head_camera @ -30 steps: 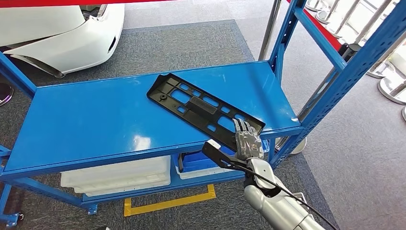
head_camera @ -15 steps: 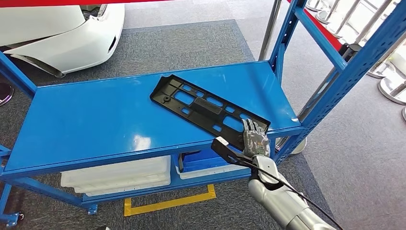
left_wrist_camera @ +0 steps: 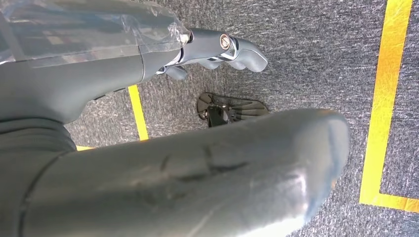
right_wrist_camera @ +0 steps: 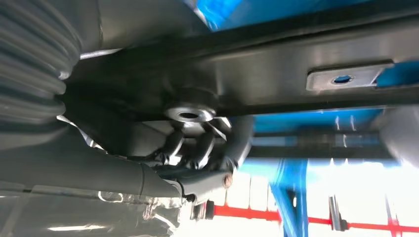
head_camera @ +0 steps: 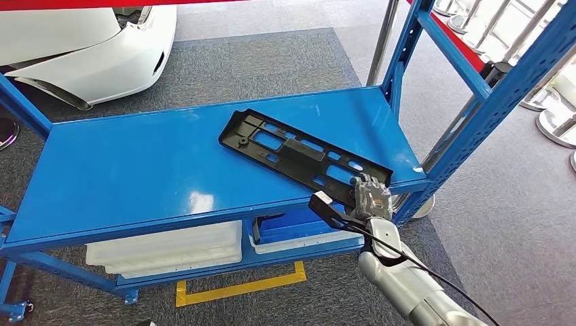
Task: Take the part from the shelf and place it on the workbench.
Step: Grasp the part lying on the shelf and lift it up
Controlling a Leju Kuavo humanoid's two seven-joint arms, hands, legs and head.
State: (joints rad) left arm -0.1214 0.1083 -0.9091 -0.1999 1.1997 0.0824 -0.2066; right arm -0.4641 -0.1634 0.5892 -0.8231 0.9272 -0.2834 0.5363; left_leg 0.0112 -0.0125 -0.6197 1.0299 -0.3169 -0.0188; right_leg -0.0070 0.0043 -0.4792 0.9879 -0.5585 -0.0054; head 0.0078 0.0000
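Note:
The part [head_camera: 292, 153] is a long black plastic plate with several cut-outs. It lies slantwise on the blue shelf [head_camera: 136, 176], its near end at the shelf's front right corner. My right hand [head_camera: 370, 197] grips that near end, fingers curled over the edge. In the right wrist view the part's dark underside [right_wrist_camera: 296, 54] runs close above my right hand [right_wrist_camera: 197, 148], whose fingers wrap around it. My left hand [left_wrist_camera: 217, 49] hangs over grey carpet and holds nothing, fingers apart from the thumb.
Blue shelf uprights [head_camera: 489, 102] rise at the right. Under the shelf sit white bins [head_camera: 170, 248] and a blue bin [head_camera: 285, 227]. A white car body [head_camera: 88, 41] stands behind at the left. Yellow tape [head_camera: 238, 285] marks the carpet.
My right hand has moved right along the shelf's front edge and its fingers have curled tighter. The part has slid right with it.

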